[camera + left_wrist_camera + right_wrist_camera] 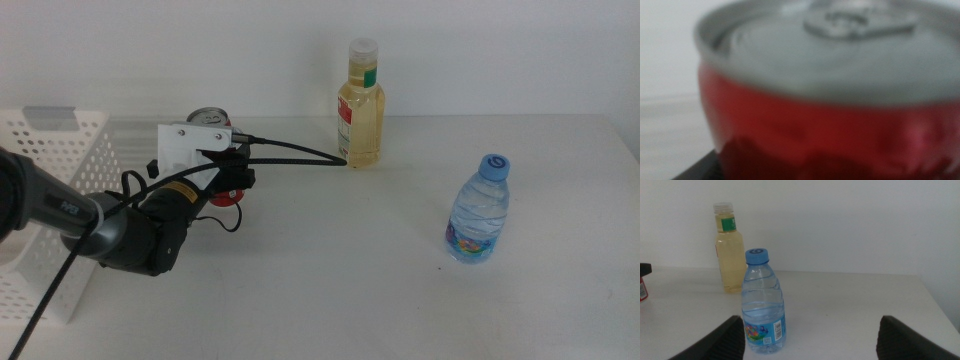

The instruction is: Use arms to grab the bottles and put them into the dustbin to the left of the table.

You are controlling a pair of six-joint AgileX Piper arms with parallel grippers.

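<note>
- Left gripper (232,183) of mine sits at the can (210,120); jaw state: cannot tell.
- Confirm firm clamp, lift vertically, then carry left to the dustbin (60,150).
- Right gripper (810,337), spread wide, waits near the water bottle (763,302).

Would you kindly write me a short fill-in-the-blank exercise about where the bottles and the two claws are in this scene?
1. The left claw is at the ____ can.
2. The water bottle has a ____ cap.
3. The right claw, jaws wide apart, faces the ____ bottle.
4. The white dustbin stands at the table's ____ side.

Missing words: red; blue; water; left
</note>
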